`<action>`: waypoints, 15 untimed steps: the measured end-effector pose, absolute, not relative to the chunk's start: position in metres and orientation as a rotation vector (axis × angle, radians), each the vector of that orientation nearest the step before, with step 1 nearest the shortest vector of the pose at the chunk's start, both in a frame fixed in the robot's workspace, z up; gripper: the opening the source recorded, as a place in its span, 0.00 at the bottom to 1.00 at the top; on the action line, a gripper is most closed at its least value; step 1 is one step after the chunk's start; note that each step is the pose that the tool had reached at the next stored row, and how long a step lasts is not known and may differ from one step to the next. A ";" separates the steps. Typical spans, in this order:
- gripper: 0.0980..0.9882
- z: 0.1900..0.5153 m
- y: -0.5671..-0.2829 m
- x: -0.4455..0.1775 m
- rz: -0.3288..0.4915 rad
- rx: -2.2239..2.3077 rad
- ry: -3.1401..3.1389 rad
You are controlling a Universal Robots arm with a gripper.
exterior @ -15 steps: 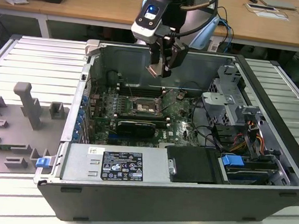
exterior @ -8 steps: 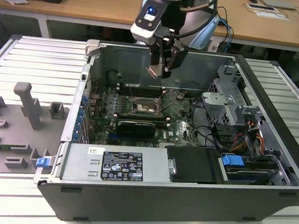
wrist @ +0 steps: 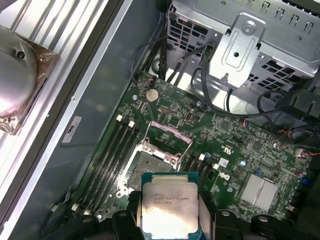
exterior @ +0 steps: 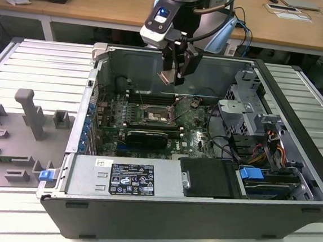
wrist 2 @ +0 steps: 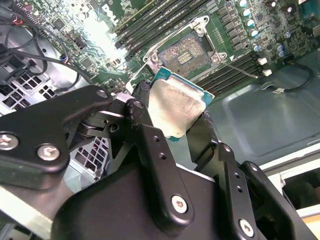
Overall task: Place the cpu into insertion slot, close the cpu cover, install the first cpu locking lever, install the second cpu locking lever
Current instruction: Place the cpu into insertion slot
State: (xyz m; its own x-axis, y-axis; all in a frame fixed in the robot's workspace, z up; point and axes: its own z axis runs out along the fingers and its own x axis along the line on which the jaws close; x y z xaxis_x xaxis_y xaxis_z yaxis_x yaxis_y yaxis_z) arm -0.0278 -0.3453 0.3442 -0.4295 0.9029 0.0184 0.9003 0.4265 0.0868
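Labels come first: a large black sticker (exterior: 131, 179) with dense white print and logos sits on the power supply housing along the near edge of the computer case (exterior: 288, 223), low and central in the exterior view, with a smaller white label (exterior: 104, 163) just beside it toward the exterior view's left. Faint lettering also shows on the metal top of the cpu (wrist: 167, 207) in the first wrist view, and a grey sticker (wrist: 70, 130) is on the case wall. The arm enters at the upper middle of the exterior view and leans down over the open case, its end effector (exterior: 174, 77) hanging above the green board. Its black fingers (wrist 2: 142, 102) are closed narrow on two opposite edges of the cpu, which is held tilted in the air, apart from the insertion slot (wrist 2: 186, 50) below it. The slot's contacts lie bare, and the cpu cover (wrist: 167, 140) stands raised at one edge. The case rests on a slatted metal bench (exterior: 36, 70). Grey fixtures (exterior: 32, 112) are at the exterior view's left, and wooden desks (exterior: 104, 3) stand behind.
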 end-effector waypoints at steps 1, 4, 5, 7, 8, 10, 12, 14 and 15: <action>0.50 0.344 -0.345 -0.028 0.129 1.664 2.625; 0.50 0.343 -0.345 -0.028 0.129 1.680 2.614; 0.50 0.343 -0.345 -0.028 0.129 1.684 2.612; 0.50 0.343 -0.345 -0.028 0.129 1.687 2.609; 0.50 0.343 -0.345 -0.028 0.129 1.690 2.608; 0.50 0.342 -0.345 -0.028 0.128 1.697 2.603; 0.50 0.342 -0.345 -0.028 0.129 1.702 2.599; 0.50 0.342 -0.345 -0.028 0.128 1.708 2.595; 0.50 0.342 -0.345 -0.028 0.128 1.710 2.594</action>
